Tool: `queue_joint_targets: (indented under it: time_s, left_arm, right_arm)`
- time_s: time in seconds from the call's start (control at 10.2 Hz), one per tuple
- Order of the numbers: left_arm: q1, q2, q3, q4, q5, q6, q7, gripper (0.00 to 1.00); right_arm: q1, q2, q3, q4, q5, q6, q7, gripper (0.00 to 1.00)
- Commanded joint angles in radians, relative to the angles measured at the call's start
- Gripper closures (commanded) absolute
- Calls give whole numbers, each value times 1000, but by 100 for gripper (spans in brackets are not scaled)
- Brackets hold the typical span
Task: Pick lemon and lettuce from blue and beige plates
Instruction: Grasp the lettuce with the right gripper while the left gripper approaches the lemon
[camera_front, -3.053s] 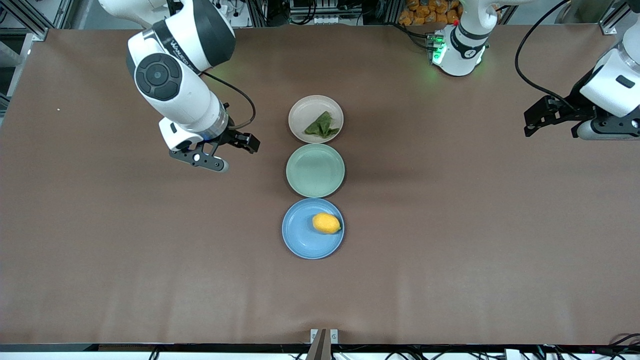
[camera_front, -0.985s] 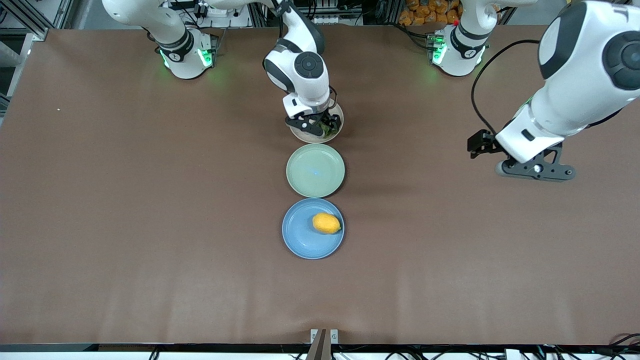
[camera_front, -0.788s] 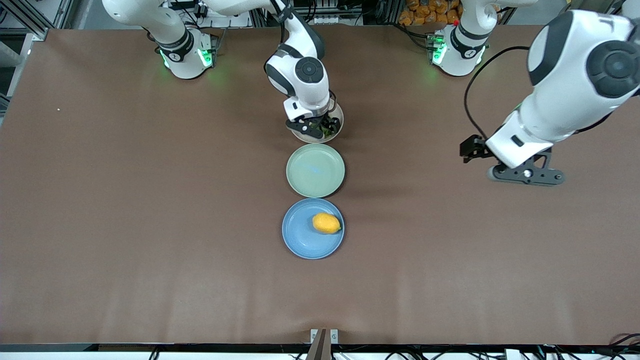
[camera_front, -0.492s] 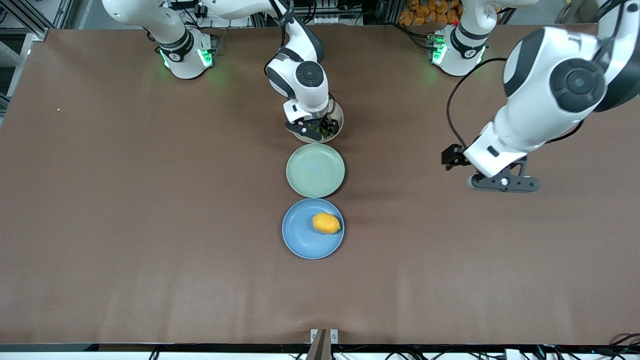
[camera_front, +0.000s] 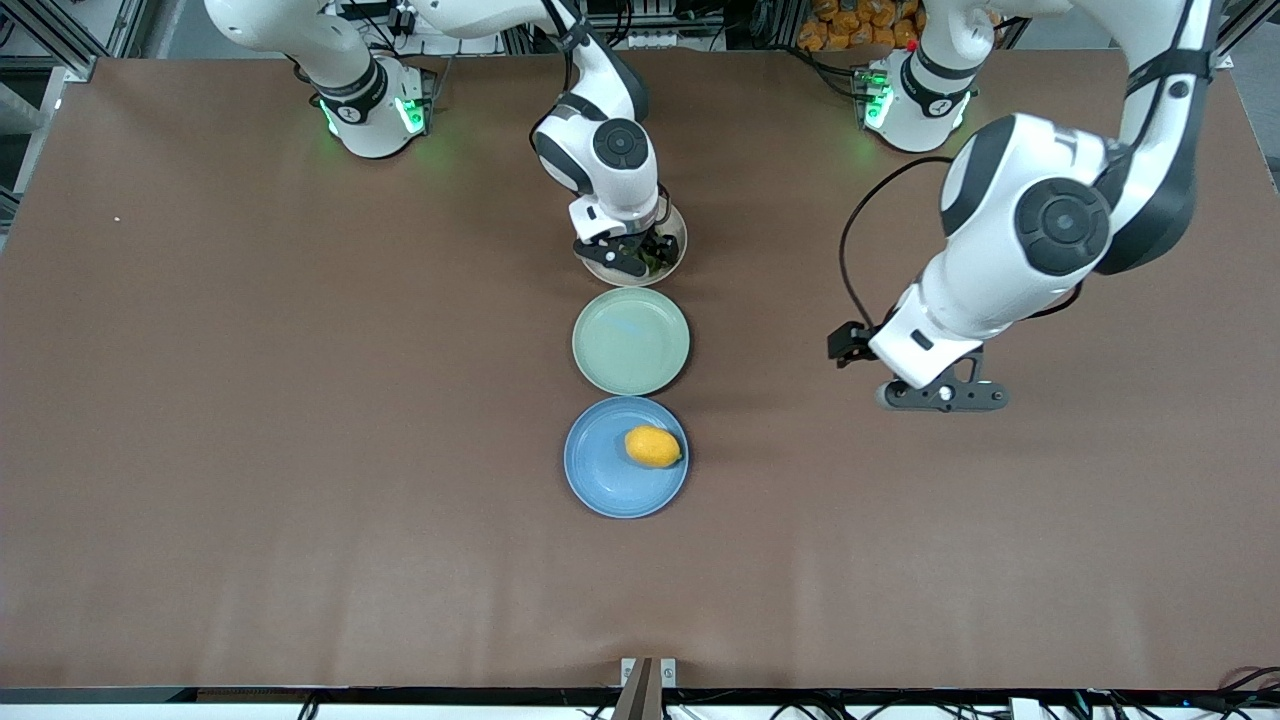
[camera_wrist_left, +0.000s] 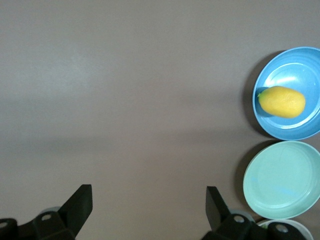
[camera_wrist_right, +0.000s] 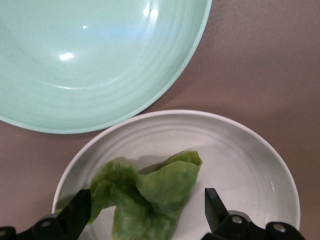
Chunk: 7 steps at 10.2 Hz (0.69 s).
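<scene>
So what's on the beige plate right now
The lettuce lies on the beige plate, with the open right gripper straddling it. From the front view, the gripper covers most of the leaf. The leaf's lower edge is out of the wrist view.

The right arm comes from its base at the upper left of the front view and reaches to the upper middle of the frame. Its wrist points down, and the right tool (camera_front: 640, 255) is low, with its two fingers (camera_wrist_right: 75, 212) spread wide apart. The left arm comes from its base at the upper right, bends at the elbow near the right edge, and folds back toward the middle right of the frame. The left tool (camera_front: 940, 395) hangs above the surface, and its fingers (camera_wrist_left: 80, 202) stand wide apart.
</scene>
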Motion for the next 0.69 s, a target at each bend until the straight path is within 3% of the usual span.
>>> queue_joint_targets:
  time_s: [0.0,0.3,0.39,0.59]
  left_arm:
    - [-41,52,8,13,-59,79,-91,0]
    - [-92,135,8,15,-64,213,-209,0]
    - [-104,164,8,15,-73,264,-256,0]
    - [-107,213,8,15,-163,374,-323,0]
  right_arm:
    - [19,-2,-6,-10,9,17,10,34]
    - [19,-2,-6,-10,8,19,4,81]
    - [19,-4,-6,-9,8,17,5,92]
    - [15,-19,-6,-4,9,2,8,95]
